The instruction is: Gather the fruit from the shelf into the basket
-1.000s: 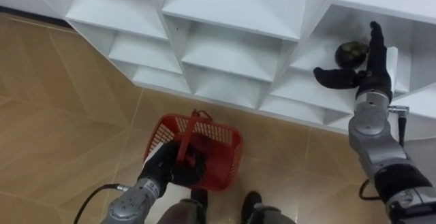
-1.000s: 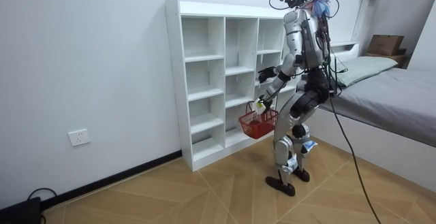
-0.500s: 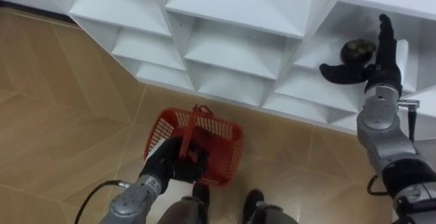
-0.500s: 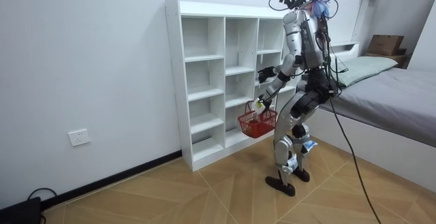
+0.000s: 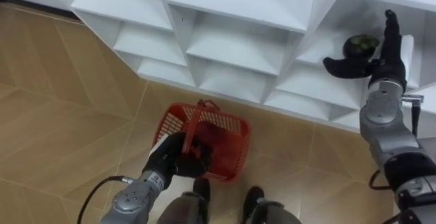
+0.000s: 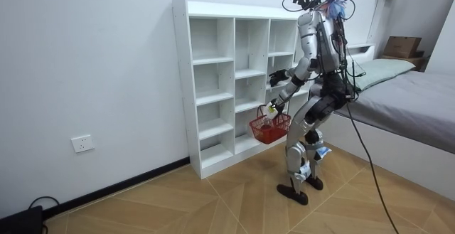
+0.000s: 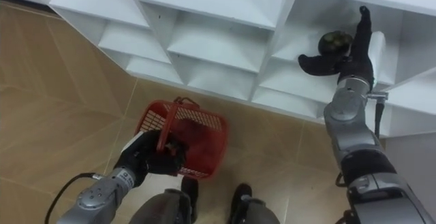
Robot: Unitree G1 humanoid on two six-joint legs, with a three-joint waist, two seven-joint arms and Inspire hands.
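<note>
A dark green round fruit [image 5: 361, 45] lies in a compartment on the right side of the white closet [image 5: 231, 20]. My right hand [image 5: 383, 60] is open inside that compartment. Its straight fingers stand just right of the fruit and its thumb reaches under it. I cannot tell whether they touch. Low at the left, my left hand [image 5: 172, 161] is shut on the handle of a red plastic basket [image 5: 216, 137], which hangs over the wooden floor. Something dark red lies inside the basket. In the room view I stand upright facing the closet [image 6: 227, 84], basket [image 6: 270, 127] at knee height.
The closet's other compartments [image 7: 204, 6] look bare. The wooden floor [image 5: 61, 115] spreads to the left of the basket. A bed [image 6: 405, 92] stands close behind me at the room view's right.
The eye view has shifted slightly. My right hand stays open beside the fruit, reaching a little further into the compartment. The basket has swung slightly to the right.
</note>
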